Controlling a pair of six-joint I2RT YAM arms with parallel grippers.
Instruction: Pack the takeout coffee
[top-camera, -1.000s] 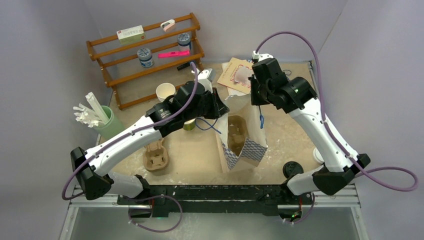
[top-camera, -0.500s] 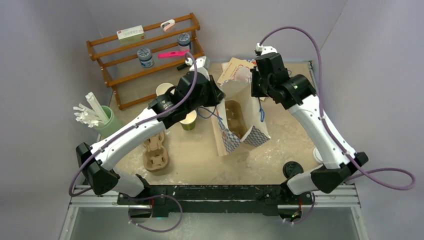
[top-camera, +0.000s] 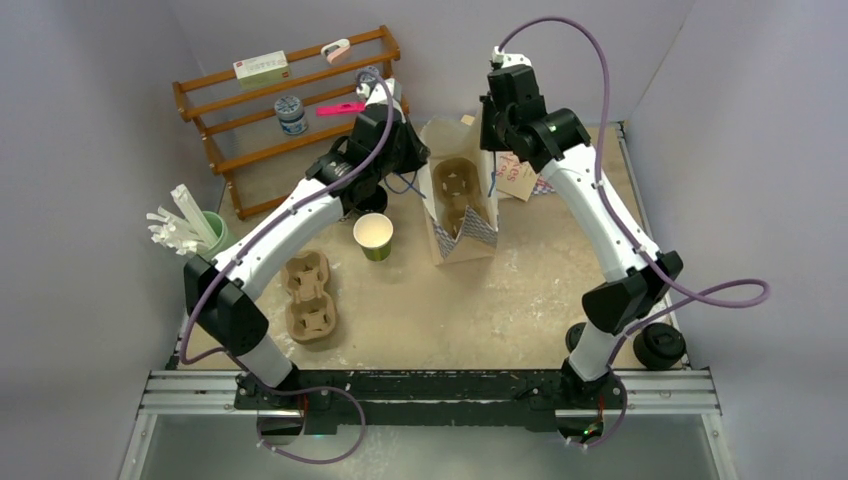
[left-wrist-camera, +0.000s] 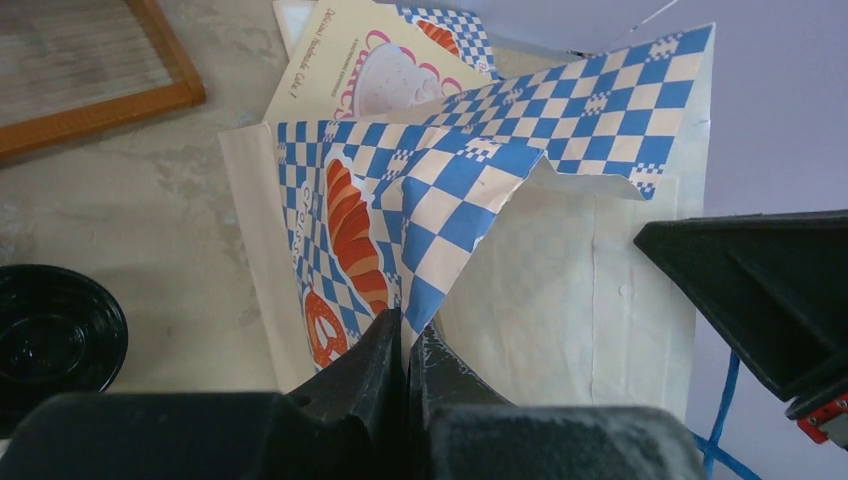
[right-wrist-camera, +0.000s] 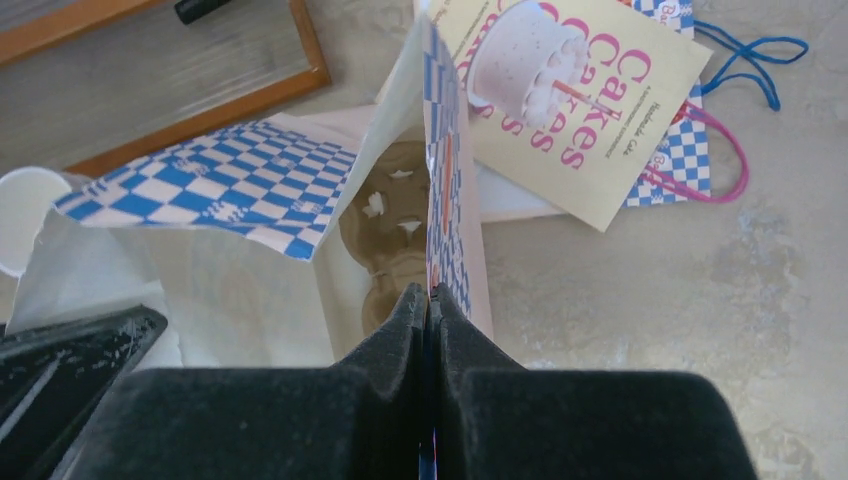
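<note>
Because the paper bag (top-camera: 478, 230) must gape for packing, the left gripper (left-wrist-camera: 405, 335) and right gripper (right-wrist-camera: 428, 295) pinch opposite rim edges, jaws pressed on paper.

- The table (top-camera: 480, 310): a pale, speckled top with walls at the left, far and right sides.
- Wooden rack (top-camera: 270, 148): stands at the far left.
- Green tub (top-camera: 213, 228) of white sticks: at the left edge, near side of the rack.
- Cardboard cup carrier (top-camera: 308, 300): lies flat at the near left.
- Green cup (top-camera: 373, 236): white inside, upright, between the carrier and the rack.
- Paper bag (top-camera: 478, 232): blue-checked, stands open at the far middle.
- Flat printed bags (top-camera: 520, 178): lie just right of the paper bag.
- Black round item (top-camera: 660, 346): at the near right edge.
- Second black round item (top-camera: 577, 334): left of the first, partly hidden. Whether either is a cup or a lid, I cannot tell.
</note>
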